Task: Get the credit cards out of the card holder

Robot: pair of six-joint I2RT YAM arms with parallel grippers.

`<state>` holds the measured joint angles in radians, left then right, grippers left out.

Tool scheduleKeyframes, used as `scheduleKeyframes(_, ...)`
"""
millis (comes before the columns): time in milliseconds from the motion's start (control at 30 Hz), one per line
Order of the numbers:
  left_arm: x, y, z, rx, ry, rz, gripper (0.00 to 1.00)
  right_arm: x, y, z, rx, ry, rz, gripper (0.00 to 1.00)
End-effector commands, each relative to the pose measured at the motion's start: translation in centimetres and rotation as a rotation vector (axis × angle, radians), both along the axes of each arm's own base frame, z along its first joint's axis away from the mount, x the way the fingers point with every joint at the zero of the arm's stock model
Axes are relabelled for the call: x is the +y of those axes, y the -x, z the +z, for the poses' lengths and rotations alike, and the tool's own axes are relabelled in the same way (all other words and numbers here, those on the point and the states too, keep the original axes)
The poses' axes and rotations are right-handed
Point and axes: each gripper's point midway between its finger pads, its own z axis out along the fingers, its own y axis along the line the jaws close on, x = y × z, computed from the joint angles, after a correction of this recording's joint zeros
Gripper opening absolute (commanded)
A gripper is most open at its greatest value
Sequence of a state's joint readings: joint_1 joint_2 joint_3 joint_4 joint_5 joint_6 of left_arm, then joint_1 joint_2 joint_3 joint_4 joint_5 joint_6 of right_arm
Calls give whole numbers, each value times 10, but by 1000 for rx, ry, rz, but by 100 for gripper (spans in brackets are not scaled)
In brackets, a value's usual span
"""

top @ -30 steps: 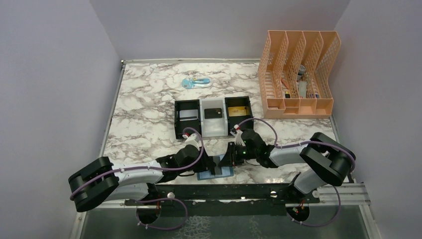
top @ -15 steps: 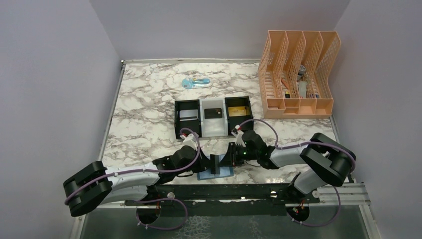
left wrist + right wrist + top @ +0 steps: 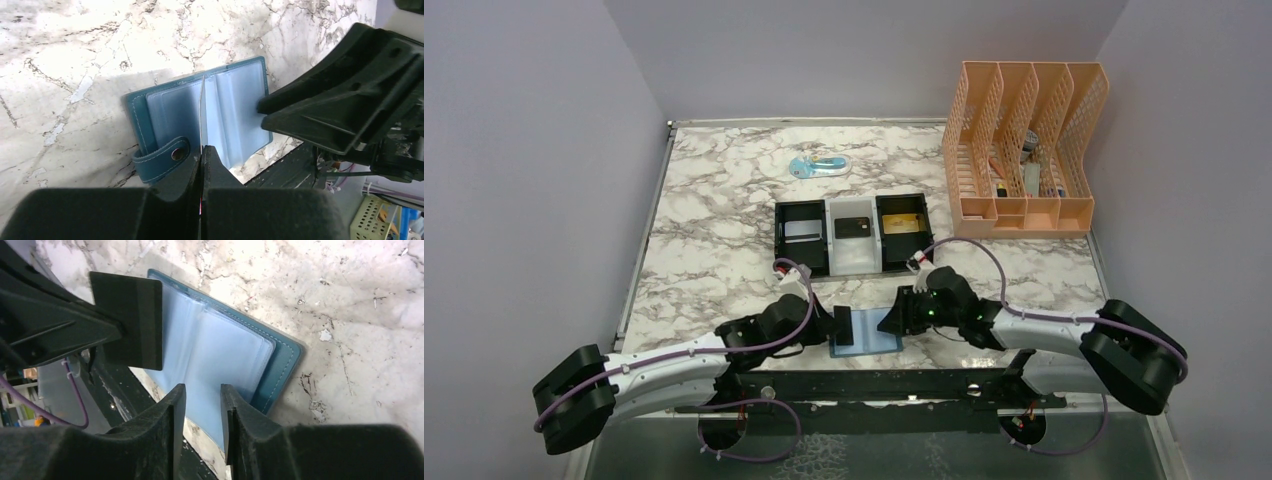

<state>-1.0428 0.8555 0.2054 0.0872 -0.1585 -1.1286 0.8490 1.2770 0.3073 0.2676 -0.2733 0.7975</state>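
We judge the card (image 3: 131,320) to be light, stiff and slick. It will not bend in a pinch, but it can slide out if the hold is shallow, so it is best held on its flat faces, close to one edge. The left gripper (image 3: 201,155) has it that way. Its fingers are clamped flat on the dark card, which stands upright on edge and runs straight out ahead of the fingertips, so the left wrist view shows only a thin line.

The card holder (image 3: 235,110) lies open on the table (image 3: 75,50), just beyond and below the left fingertips. Its pale blue plastic sleeves (image 3: 220,355) face up, and its snap strap (image 3: 165,157) lies right beside the left finger. We take the holder to be soft, floppy and light. It would probably drag along with a card, so it needs pinning on a page or at the teal border.

The right gripper (image 3: 202,400) hangs over the holder's near right page. Its fingers are parted a little with nothing between them, and the blue sleeve shows through the gap. One fingertip (image 3: 265,107) sits at the right page, but we cannot tell whether it presses on it. Nor can we tell whether the card's lower edge is wholly clear of the sleeves.
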Motion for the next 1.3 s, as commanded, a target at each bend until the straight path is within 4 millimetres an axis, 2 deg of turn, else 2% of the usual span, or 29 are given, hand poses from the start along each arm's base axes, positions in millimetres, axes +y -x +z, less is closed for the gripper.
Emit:
scheduleKeyframes(0,2,-5,3,-24,-25,15,0,-1,1,16,-80,-39,37,37)
scheduleKeyframes(67,-1,-6,5,-30,-22,9,0,7,5,29,-97,-95,92,44)
scheduleKeyframes(133,-3,-7,9,-38,-17,0,0,15,10,38,-97,-146,132,46)
scheduleKeyframes(267,-10,-8,19,-72,8,-32,0,22,13,45,-85,-217,139,56)
scheduleKeyframes(367,-24,-7,38,-127,87,-123,0,16,4,40,-56,-206,37,69)
scheduleKeyframes(433,-23,-11,40,-108,99,-146,0,8,-1,37,-56,-202,-40,74)
scheduleKeyframes(600,-12,-21,48,-76,265,-139,0,-8,-14,34,-136,-120,-105,75)
scheduleKeyframes(733,-9,-20,66,-118,343,-195,0,-15,-22,45,-171,-138,-103,74)
scheduleKeyframes(800,-11,-17,78,-149,378,-228,0,-18,-24,55,-183,-214,-103,74)
scheduleKeyframes(933,-10,-14,90,-187,424,-236,0,-15,-20,89,-293,-384,-75,75)
scheduleKeyframes(1033,-11,-11,99,-211,464,-244,0,-8,-17,108,-319,-437,-29,74)
scheduleKeyframes(1133,-13,-7,110,-230,500,-273,0,4,-8,122,-291,-478,62,74)
scheduleKeyframes(1267,-14,-5,119,-242,533,-290,0,16,10,142,-264,-614,183,69)
